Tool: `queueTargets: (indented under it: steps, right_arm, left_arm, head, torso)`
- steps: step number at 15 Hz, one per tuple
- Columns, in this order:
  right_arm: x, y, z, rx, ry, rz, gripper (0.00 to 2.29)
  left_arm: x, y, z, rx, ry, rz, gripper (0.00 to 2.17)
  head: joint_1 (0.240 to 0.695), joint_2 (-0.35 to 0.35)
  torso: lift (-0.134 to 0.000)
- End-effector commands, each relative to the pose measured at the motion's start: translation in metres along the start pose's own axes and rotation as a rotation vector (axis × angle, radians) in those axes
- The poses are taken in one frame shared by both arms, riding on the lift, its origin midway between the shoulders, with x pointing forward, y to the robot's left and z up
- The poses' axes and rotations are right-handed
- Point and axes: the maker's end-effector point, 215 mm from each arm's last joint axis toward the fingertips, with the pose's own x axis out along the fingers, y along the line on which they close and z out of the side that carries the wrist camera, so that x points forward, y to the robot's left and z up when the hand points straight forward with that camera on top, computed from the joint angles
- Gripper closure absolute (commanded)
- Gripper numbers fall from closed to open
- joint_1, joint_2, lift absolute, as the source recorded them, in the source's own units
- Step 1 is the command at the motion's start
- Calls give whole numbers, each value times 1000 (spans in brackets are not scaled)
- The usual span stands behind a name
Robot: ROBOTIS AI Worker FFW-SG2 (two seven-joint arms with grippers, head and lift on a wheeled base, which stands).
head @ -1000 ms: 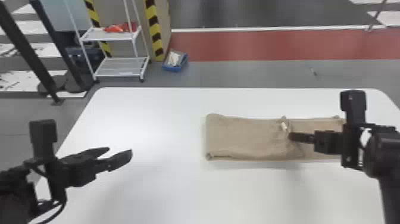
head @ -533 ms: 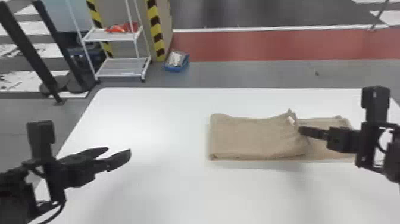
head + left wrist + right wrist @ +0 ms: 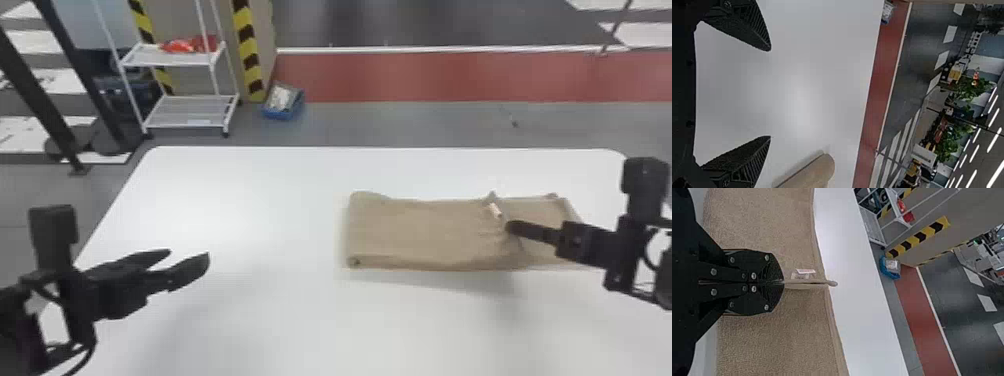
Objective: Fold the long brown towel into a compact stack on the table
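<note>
In the head view, the brown towel (image 3: pixel 425 232) lies folded in a long flat band on the right part of the white table (image 3: pixel 250 200). The right claw (image 3: pixel 509 227) is over it, its tip at a ridge of raised cloth, with a small pale label (image 3: pixel 495 210) beside the ridge. The left claw (image 3: pixel 188 254) hangs over the left side of the table, well apart from the towel, its two fingers spread. Beyond the table stand a white rack (image 3: pixel 192 60) with red things on its upper shelf, a yellow-and-black striped post (image 3: pixel 247 45) and a blue bin (image 3: pixel 282 106) on the floor.

In the left wrist view, the left claw (image 3: pixel 770 93) is spread wide with nothing between its fingers; a rounded end of the towel lies near one of them. Green plants (image 3: pixel 969 88) are farther off.

In the right wrist view, the right claw (image 3: pixel 783 282) pinches an upright fold of the towel, the label just beside that fold. Cloth lies flat on both sides of the claw.
</note>
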Motion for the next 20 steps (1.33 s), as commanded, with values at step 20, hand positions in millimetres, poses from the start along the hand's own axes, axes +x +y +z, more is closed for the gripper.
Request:
queueTargets:
  steps: [20]
  right_arm:
    - [-42, -30, 50, 218, -134, 77, 1241]
  left_arm:
    - [14, -24, -4, 39, 22, -12, 90]
  head:
    - [695, -59]
  torso:
    - [-124]
